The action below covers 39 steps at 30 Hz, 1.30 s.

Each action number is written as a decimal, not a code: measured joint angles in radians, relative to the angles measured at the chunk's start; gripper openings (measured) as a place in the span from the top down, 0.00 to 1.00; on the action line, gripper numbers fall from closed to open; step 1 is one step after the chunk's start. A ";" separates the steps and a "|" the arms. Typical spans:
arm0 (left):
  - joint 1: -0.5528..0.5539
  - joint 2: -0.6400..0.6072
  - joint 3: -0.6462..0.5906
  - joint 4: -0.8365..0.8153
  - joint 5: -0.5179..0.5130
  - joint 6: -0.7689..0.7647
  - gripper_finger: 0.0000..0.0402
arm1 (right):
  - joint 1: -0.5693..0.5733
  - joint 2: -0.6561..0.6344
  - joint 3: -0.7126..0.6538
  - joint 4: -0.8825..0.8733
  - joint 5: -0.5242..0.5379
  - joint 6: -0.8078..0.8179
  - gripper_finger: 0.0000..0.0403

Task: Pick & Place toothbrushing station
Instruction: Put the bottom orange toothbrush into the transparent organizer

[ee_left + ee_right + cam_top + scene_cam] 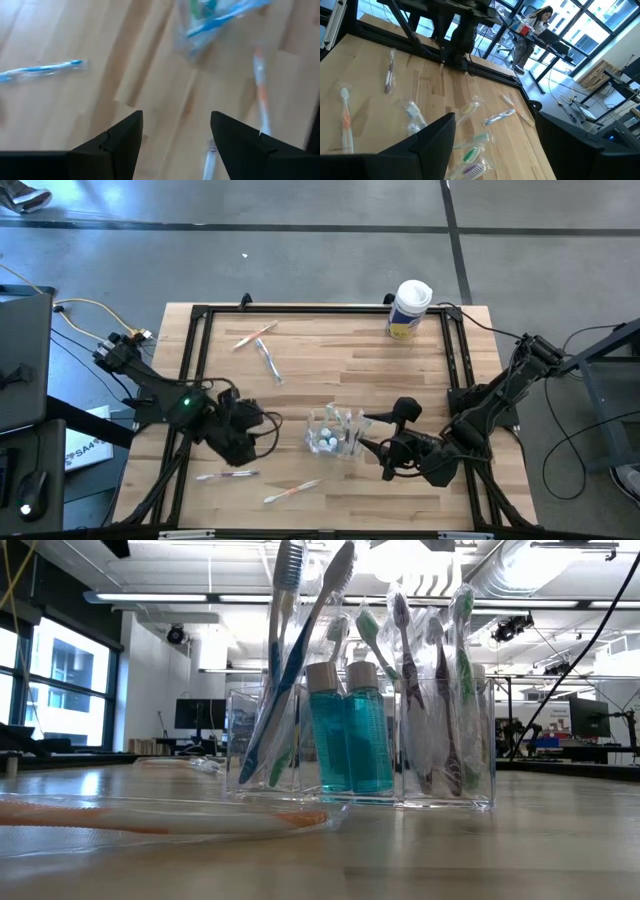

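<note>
the toothbrushing station (335,432) is sitting on the wooden table (330,350), toward the front edge and a little right of centre, between the two arms. it is a clear plastic organizer, standing upright in the low view (360,740), holding wrapped toothbrushes (440,690) and two teal bottles (350,730) with pale caps.

the left gripper (262,423) is hanging well above the table just left of the station, not touching it. its fingers (120,145) are standing apart in the left wrist view with nothing between them; bare wood is showing in the gap.

the right gripper (375,432) is held high over the table, well above the station's side wall; it is not touching. its fingers (427,142) are spread wide in the right wrist view, gripping nothing.

loose wrapped toothbrushes are lying on the table: two (262,350) toward the back left, crossing near each other, and two more near the front edge, one (228,475) ahead of the left gripper's arm, one (291,492) with an orange handle beside it.

a white canister (409,310) with a yellow label is standing at the back right, well apart from the station.

a person (532,35) is showing in the room beyond the table in the right wrist view.
</note>
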 joint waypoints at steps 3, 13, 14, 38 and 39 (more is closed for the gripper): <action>-0.049 0.005 0.000 0.030 0.000 -0.007 0.43 | -0.003 0.000 0.000 0.001 0.000 0.000 0.33; -0.154 0.135 0.000 0.314 0.066 0.191 0.43 | -0.003 0.000 0.000 0.001 0.000 0.000 0.34; -0.155 0.155 0.000 0.318 0.075 0.216 0.43 | -0.003 0.000 0.000 0.001 0.000 0.000 0.34; -0.101 0.427 -0.001 0.489 0.369 0.234 0.43 | -0.003 0.000 0.000 -0.010 0.000 0.018 0.34; -0.101 0.427 -0.001 0.501 0.372 0.238 0.43 | -0.003 0.000 0.000 -0.010 0.000 0.018 0.34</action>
